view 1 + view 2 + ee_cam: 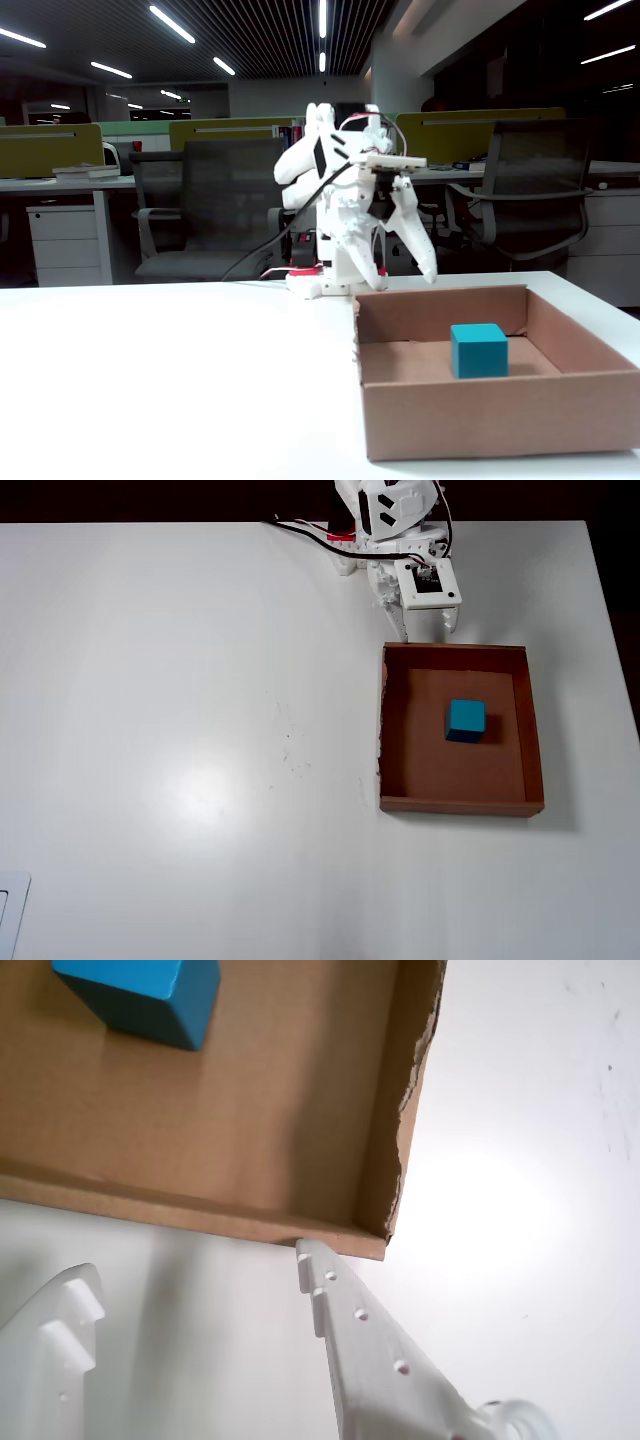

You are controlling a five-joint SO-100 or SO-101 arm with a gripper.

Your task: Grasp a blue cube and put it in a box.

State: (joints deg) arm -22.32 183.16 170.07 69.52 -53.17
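One blue cube (465,718) (square-on) in box (534,740)

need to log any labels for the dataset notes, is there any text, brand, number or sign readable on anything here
None can be read.
The teal-blue cube shows plain faces in all views.
The brown cardboard box shows no print on the walls or floor in view.
The white gripper shows no readable marking; the small board on the arm is too small to read.
Items on the background office desks in the fixed view are too blurred to read.
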